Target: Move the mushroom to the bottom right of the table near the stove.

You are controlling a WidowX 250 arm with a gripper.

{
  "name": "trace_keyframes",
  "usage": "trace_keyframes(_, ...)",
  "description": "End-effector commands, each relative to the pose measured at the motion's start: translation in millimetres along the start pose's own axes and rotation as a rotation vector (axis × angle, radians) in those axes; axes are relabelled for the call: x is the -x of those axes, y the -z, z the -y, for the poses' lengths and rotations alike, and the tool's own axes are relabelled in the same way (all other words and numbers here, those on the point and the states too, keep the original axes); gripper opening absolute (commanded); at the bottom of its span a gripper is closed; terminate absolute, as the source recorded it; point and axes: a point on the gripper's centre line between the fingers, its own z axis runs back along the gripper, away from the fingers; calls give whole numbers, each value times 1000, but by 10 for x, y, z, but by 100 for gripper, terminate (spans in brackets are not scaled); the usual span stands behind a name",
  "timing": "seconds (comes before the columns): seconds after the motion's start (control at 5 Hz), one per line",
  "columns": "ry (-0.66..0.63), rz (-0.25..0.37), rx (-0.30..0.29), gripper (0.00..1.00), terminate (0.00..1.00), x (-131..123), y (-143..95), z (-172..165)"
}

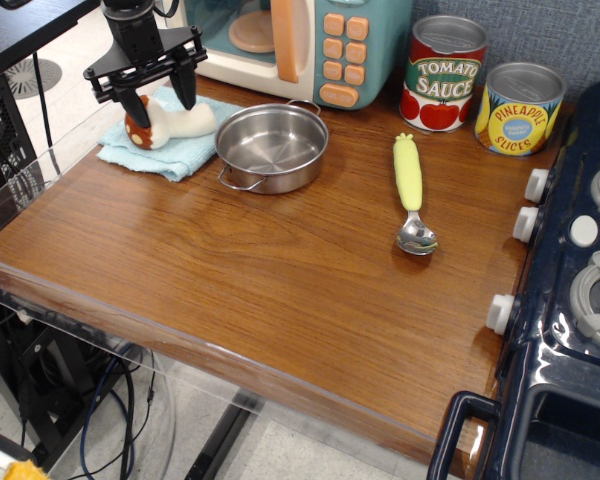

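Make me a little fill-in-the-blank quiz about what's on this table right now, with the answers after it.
1. The mushroom lies on a light blue ____.
2. The open gripper has one finger on each side of the ____.
3. The spoon has a yellow-green ____.
4. The can beside the pineapple can is labelled tomato ____.

Answers: cloth; mushroom; handle; sauce
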Motion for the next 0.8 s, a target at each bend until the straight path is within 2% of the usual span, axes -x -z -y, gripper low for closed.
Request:
trace_keyframes(0.0,-6,33,1,0,0,-20,-120,-34)
trace_keyframes(0.6,30,54,-5,0,0,15,-265,7)
